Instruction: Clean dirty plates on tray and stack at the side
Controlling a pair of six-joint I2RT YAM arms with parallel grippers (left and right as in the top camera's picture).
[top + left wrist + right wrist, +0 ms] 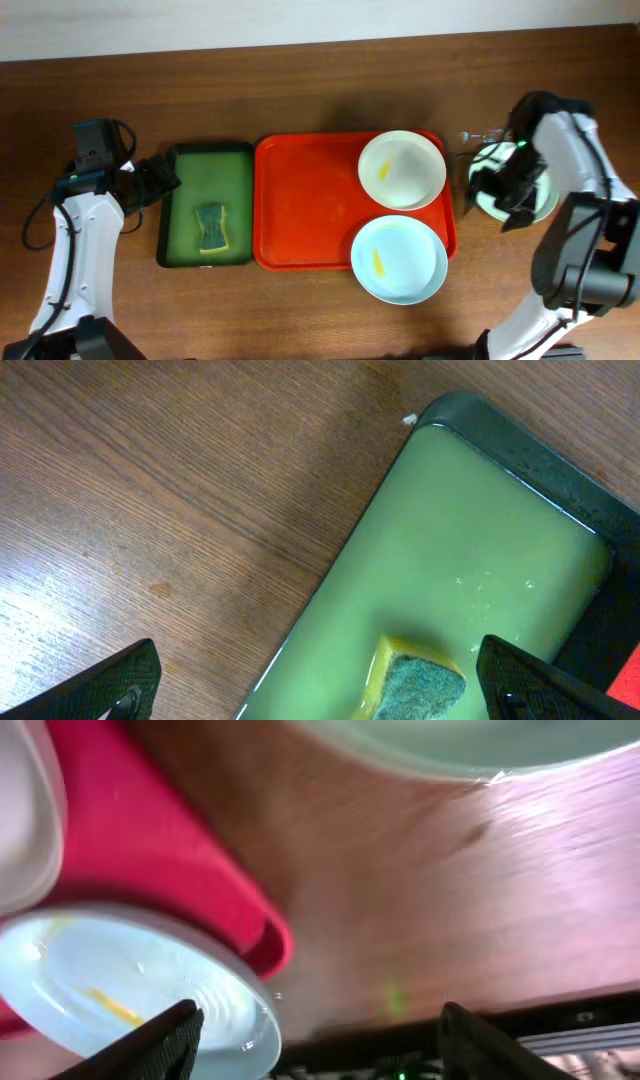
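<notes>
1. While two smeared plates sit on the red tray (300, 215), I'd judge from overhead that the job is roughly a third done. The cream plate (402, 169) and the pale blue plate (399, 258) each carry a yellow streak. A third plate (488, 160) lies on the table just right of the tray, under the right claw (512, 197). The left claw (158, 181) hangs at the left rim of the green tray (190, 160), well apart from every plate.
2. From the left wrist, the left claw (318, 660) is spread wide and empty. The sponge (420, 680) lies in the green tray between its fingers, nearer the right one. I reckon the next move is to come down and pinch it.
3. From the right wrist, the right claw (318, 1020) is released, gripping nothing. The third plate (470, 740) shows along the top edge. The pale blue plate (100, 980) sits at lower left, near the left finger. I'd expect this claw to swing over and steady that one.
</notes>
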